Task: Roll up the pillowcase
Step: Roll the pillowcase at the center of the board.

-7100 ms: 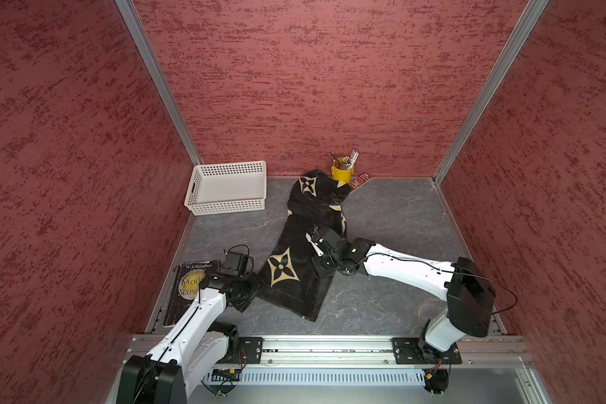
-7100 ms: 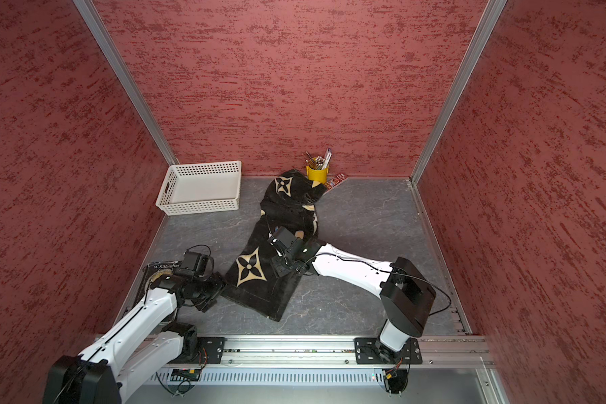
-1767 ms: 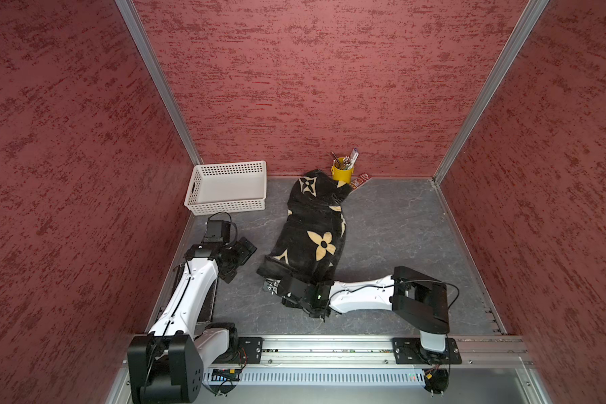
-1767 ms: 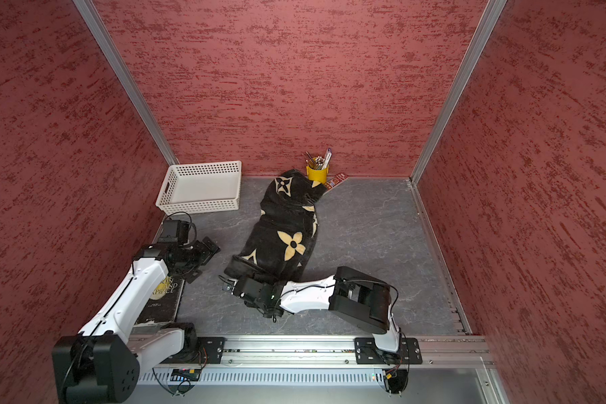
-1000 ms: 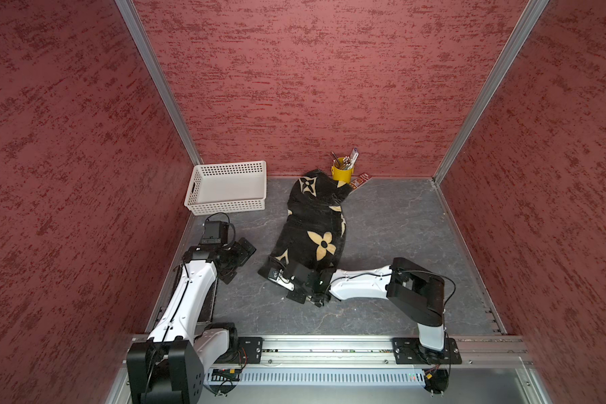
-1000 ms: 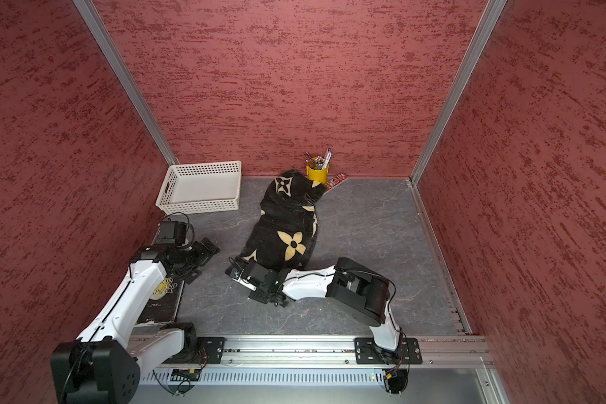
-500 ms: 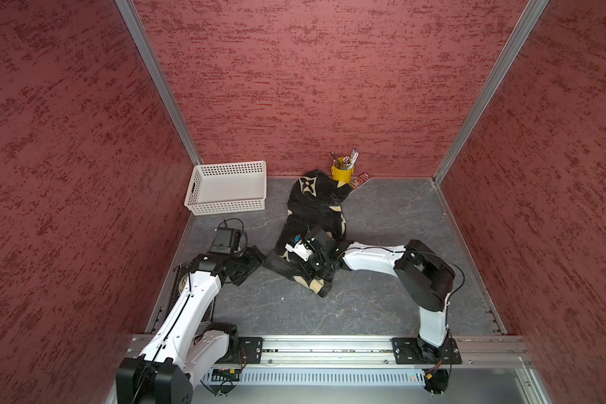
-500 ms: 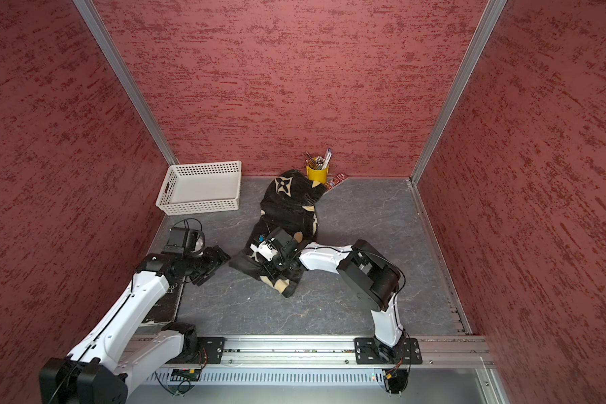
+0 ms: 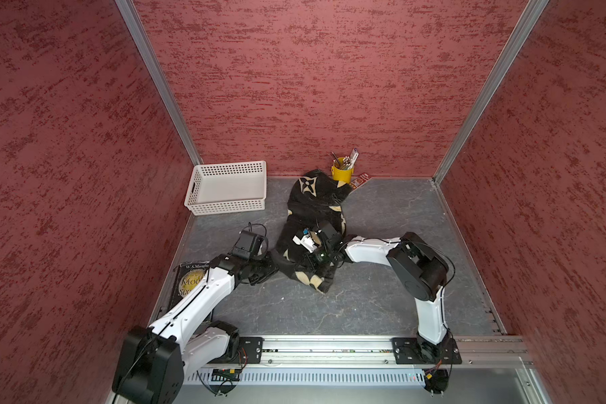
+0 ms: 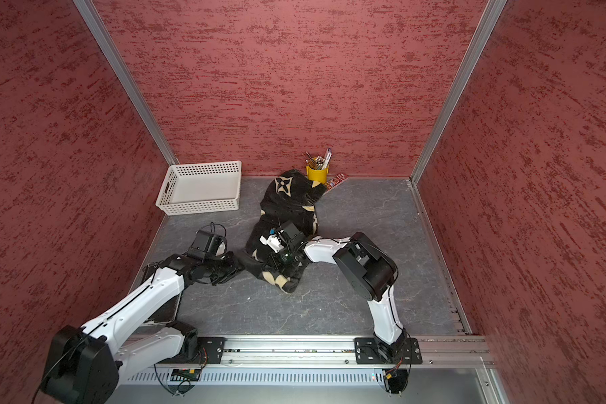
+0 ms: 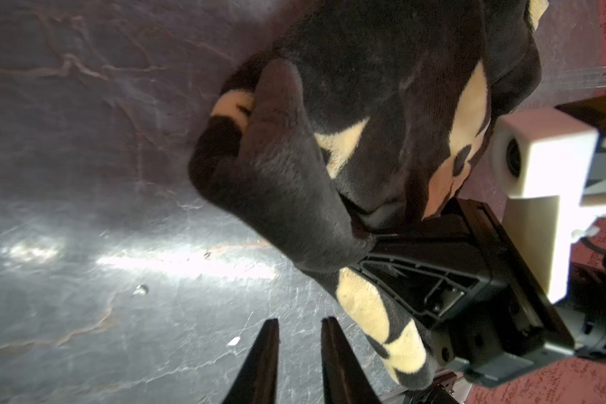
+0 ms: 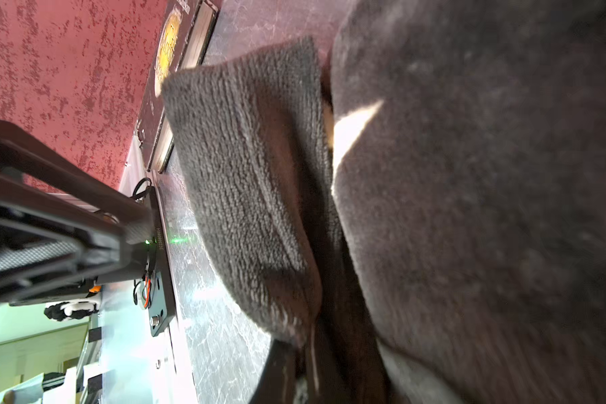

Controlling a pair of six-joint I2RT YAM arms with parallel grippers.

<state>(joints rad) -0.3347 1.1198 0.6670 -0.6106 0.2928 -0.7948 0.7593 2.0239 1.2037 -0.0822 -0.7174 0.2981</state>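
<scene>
The pillowcase (image 9: 315,199) (image 10: 287,203), black plush with cream motifs, lies bunched from the back wall toward the middle of the floor, its near end folded over on itself. My right gripper (image 9: 310,260) (image 12: 303,349) is on top of that fold, shut on a layer of the pillowcase (image 12: 469,210). My left gripper (image 9: 272,264) (image 10: 237,264) hovers at the cloth's left corner. In the left wrist view the left gripper (image 11: 300,320) has its jaws narrowed to a slim gap with only bare floor between them. The cloth lump (image 11: 294,175) lies just beyond its tips.
A white basket (image 9: 224,189) stands at the back left. A yellow cup of pens (image 9: 342,171) and a small card (image 9: 361,180) sit by the back wall, touching the cloth's far end. A book (image 9: 191,280) lies along the left wall under my left arm. The metal rail (image 9: 329,346) runs along the front.
The right gripper has carried the cloth's near end back toward the middle, folding it over. The left arm has swung in to the cloth's left corner and its jaws have narrowed from wide.
</scene>
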